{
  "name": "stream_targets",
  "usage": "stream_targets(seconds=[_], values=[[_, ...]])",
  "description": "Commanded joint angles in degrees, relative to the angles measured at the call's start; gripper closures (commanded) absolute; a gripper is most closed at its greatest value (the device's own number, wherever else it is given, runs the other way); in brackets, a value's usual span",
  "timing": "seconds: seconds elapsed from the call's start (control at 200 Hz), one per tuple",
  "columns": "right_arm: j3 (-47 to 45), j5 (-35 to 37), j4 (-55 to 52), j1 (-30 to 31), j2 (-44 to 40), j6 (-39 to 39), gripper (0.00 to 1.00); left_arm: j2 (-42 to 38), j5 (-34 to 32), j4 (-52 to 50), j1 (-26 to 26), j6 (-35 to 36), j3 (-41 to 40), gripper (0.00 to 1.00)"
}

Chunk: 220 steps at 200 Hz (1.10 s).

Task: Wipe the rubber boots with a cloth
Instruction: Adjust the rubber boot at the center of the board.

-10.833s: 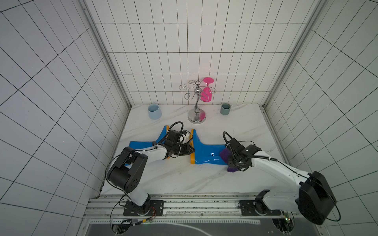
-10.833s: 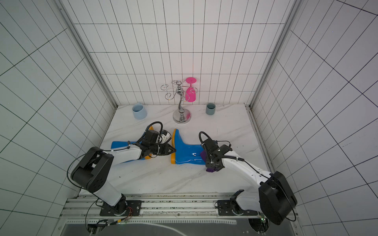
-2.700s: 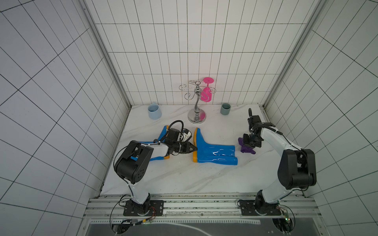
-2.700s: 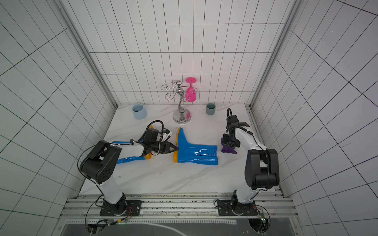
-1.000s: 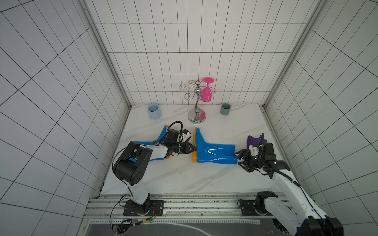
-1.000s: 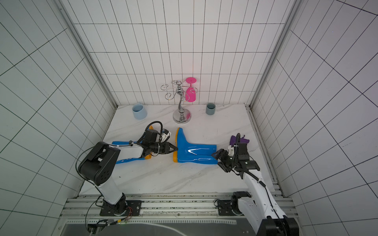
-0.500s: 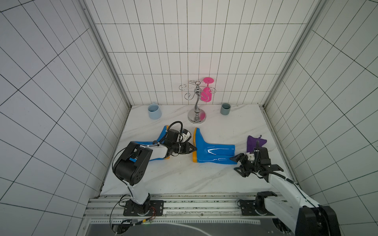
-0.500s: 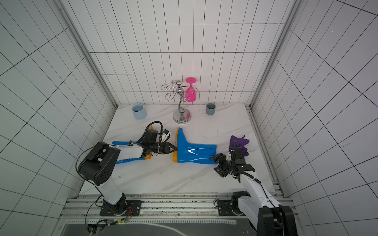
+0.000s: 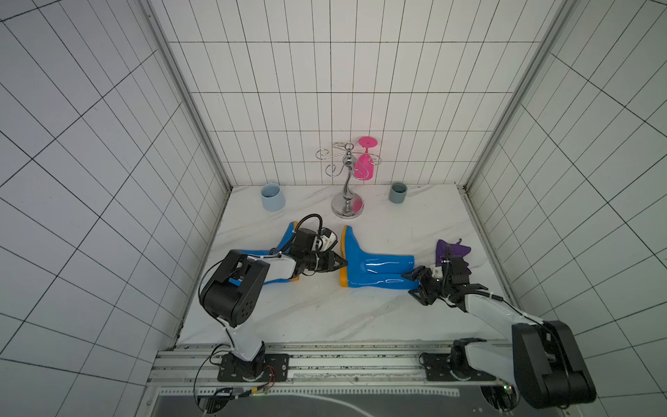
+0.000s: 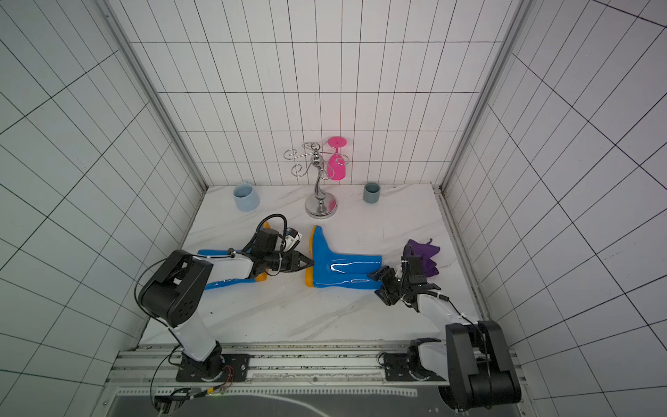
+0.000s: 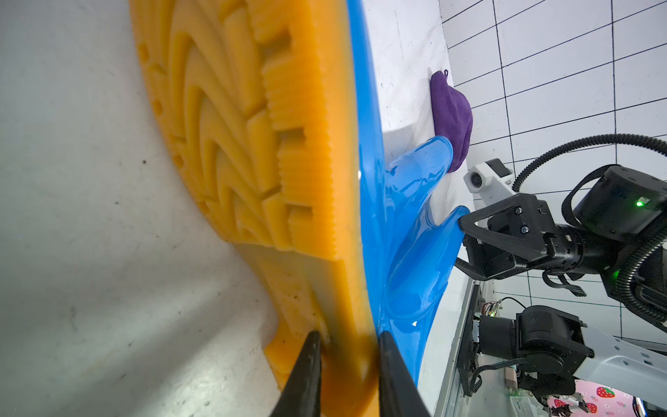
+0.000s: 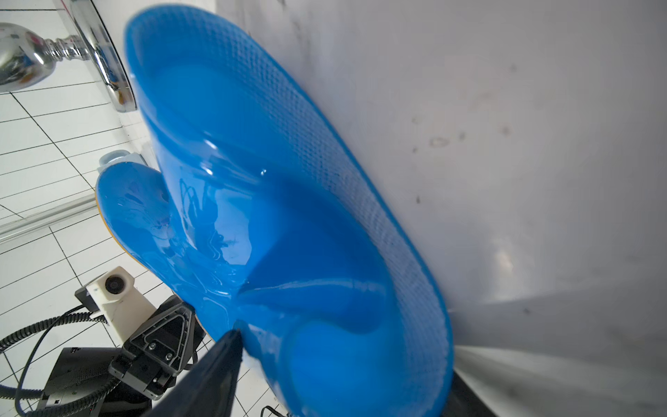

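Marble tabletop [image 9: 325,314], left gripper [image 9: 343,265] pinching boot [image 9: 379,270] sole, right gripper [image 9: 415,285] wide astride its cuff, cloth [image 9: 453,251] just beyond

The rubber boot [image 9: 375,269] at the centre of a top view is glossy blue, streaked with bright reflections. In the left wrist view its sole [image 11: 252,144] is matt orange-yellow, ribbed and ridged. In the right wrist view its inner wall [image 12: 361,173] shows a fine grid texture. The cloth [image 9: 454,250] is soft, fuzzy purple fabric. The stand [image 9: 346,209] is mirror-polished metal on a smooth, marble-look table [image 9: 325,314].
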Motion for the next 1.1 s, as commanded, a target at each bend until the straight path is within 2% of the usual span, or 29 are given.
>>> stream_targets(seconds=[0.0, 0.185, 0.22, 0.28, 0.35, 0.45, 0.565, 0.835, 0.964, 1.094], values=[[4.33, 5.47, -1.69, 0.57, 3.15, -3.59, 0.36, 4.66, -8.06, -10.39, 0.13, 0.60, -2.49, 0.94], [10.42, 11.09, -7.62, 0.60, 3.26, -11.81, 0.57, 4.48, -8.25, -10.56, 0.13, 0.61, -2.47, 0.94], [11.71, 12.32, -8.89, 0.65, 3.25, -13.53, 0.65, 4.48, -8.18, -10.54, 0.13, 0.66, -2.46, 0.94], [14.02, 14.34, -10.53, 0.73, 3.51, -16.46, 0.85, 4.43, -7.92, -10.55, 0.13, 0.68, -2.30, 0.92], [17.89, 16.36, -12.88, 0.85, 4.51, -20.85, 1.00, 4.18, -7.78, -11.01, 0.17, 0.82, -2.13, 0.83], [25.75, 18.84, -16.81, 1.35, 6.52, -27.46, 1.00, 2.85, -8.18, -12.43, 0.13, 1.24, -1.60, 0.73], [36.96, 21.17, -24.46, 1.99, 9.78, -35.69, 1.00, 0.28, -9.50, -13.92, 0.13, 1.12, -1.19, 0.69], [61.29, 29.23, -40.37, 4.07, 18.72, -53.02, 1.00, -5.16, -13.31, -17.75, 0.21, 0.35, -0.46, 0.67], [67.56, 35.97, -44.90, 5.48, 21.18, -59.11, 1.00, -6.81, -15.04, -19.81, 0.21, 0.60, 0.78, 0.67], [70.96, 40.22, -45.11, 6.11, 22.96, -62.34, 1.00, -7.03, -16.12, -21.40, 0.25, 0.61, 3.45, 0.67]])
